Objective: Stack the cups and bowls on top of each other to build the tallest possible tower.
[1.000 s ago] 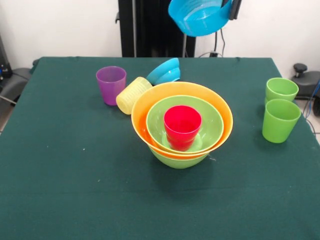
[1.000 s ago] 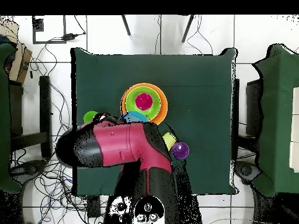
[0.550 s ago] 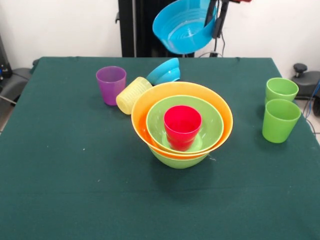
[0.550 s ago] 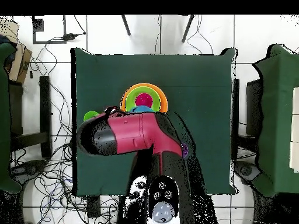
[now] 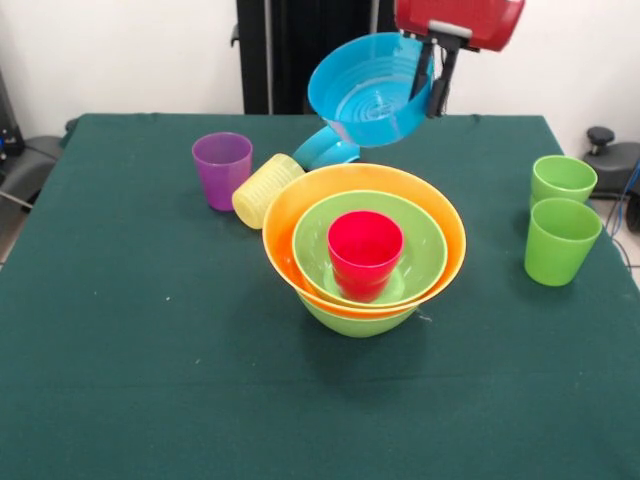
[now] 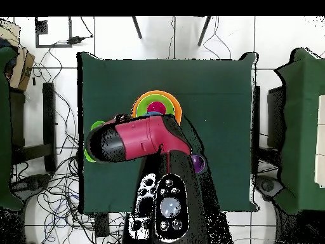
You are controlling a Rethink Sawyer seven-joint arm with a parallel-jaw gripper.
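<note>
My gripper hangs above and behind the tower, shut on the right rim of a blue bowl. The bowl tilts with its opening toward the camera. The tower stands mid-table: a lime green bowl at the bottom, then the large orange bowl, another lime green bowl, and a red cup upright inside. A second blue bowl leans behind the orange rim. In the overhead view the arm covers most of the tower and the held bowl.
A purple cup stands upright at the back left, and a pale yellow ribbed cup lies on its side against the orange bowl. Two light green cups stand together near the right table edge.
The gripper has come down from the top edge with the blue bowl, shifting slightly toward the tower. The bowl now hangs lower, just behind the orange rim. Nothing on the table moved.
</note>
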